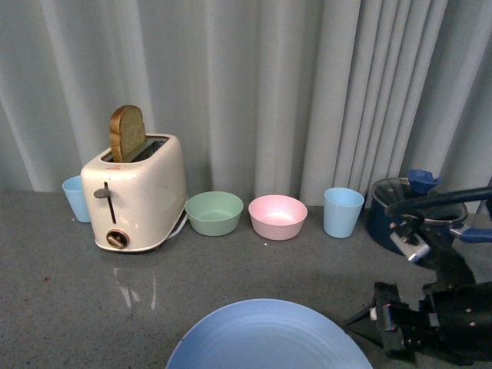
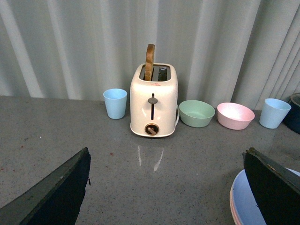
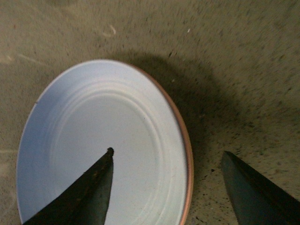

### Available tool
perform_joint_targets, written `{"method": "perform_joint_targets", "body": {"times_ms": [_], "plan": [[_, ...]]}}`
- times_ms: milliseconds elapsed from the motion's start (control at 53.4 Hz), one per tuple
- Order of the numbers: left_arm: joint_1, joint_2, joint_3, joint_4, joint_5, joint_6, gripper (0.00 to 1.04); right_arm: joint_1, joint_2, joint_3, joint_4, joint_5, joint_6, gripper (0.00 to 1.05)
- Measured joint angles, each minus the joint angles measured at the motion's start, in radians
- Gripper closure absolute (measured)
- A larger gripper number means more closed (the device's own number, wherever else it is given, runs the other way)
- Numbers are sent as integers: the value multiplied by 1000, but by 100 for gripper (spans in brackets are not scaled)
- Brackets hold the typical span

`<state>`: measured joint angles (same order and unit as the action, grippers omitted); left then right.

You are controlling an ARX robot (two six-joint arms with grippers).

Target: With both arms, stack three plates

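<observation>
Right gripper (image 3: pixel 166 187) spread open, holding nothing, hovering over the right edge of the light blue plate (image 3: pixel 103 140); one finger (image 3: pixel 89 192) over the plate, the other over bare table (image 3: pixel 243 70). Left gripper (image 2: pixel 166 187) also open and empty, plate edge just beside one finger. Blue plate sits on top of a pink plate (image 3: pixel 187 154), only a thin rim showing; beige plate not visible. Stack at the table's near edge, centre-right. Behind, well apart: toaster (image 1: pixel 137 192) with bread slice (image 1: pixel 127 132), green bowl (image 1: pixel 214 212), pink bowl (image 1: pixel 277 216), two blue cups (image 1: pixel 343 211), dark pot (image 1: pixel 400 211).
</observation>
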<state>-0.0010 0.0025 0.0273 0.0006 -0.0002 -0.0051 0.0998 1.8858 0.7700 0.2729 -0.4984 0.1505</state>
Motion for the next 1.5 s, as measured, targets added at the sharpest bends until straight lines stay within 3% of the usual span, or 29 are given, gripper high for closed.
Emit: {"method": "perform_joint_targets", "body": {"times_ms": [169, 300, 356, 375, 412, 450, 487, 525, 787, 1499], "plan": [[0, 0, 0, 0, 0, 0, 7, -85, -161, -60, 59, 53, 42, 6], [0, 0, 0, 0, 0, 0, 7, -95, -171, -68, 72, 70, 48, 8], [0, 0, 0, 0, 0, 0, 7, -69, -119, -155, 374, 271, -13, 17], [0, 0, 0, 0, 0, 0, 7, -60, -97, -208, 542, 380, -48, 22], [0, -2, 0, 0, 0, 0, 7, -55, -86, -266, 687, 454, -74, 28], [0, -2, 0, 0, -3, 1, 7, -54, -88, -331, 844, 509, -100, 35], [0, 2, 0, 0, -2, 1, 7, -74, -135, -389, 1003, 501, -122, 46], [0, 0, 0, 0, -1, 1, 7, -88, -195, -421, 1049, 500, -130, 54], [0, 0, 0, 0, 0, 1, 7, -100, -424, -589, 983, 498, -148, 102], [0, -1, 0, 0, 0, 1, 7, -100, -1110, -753, 470, 498, -151, 102]]}}
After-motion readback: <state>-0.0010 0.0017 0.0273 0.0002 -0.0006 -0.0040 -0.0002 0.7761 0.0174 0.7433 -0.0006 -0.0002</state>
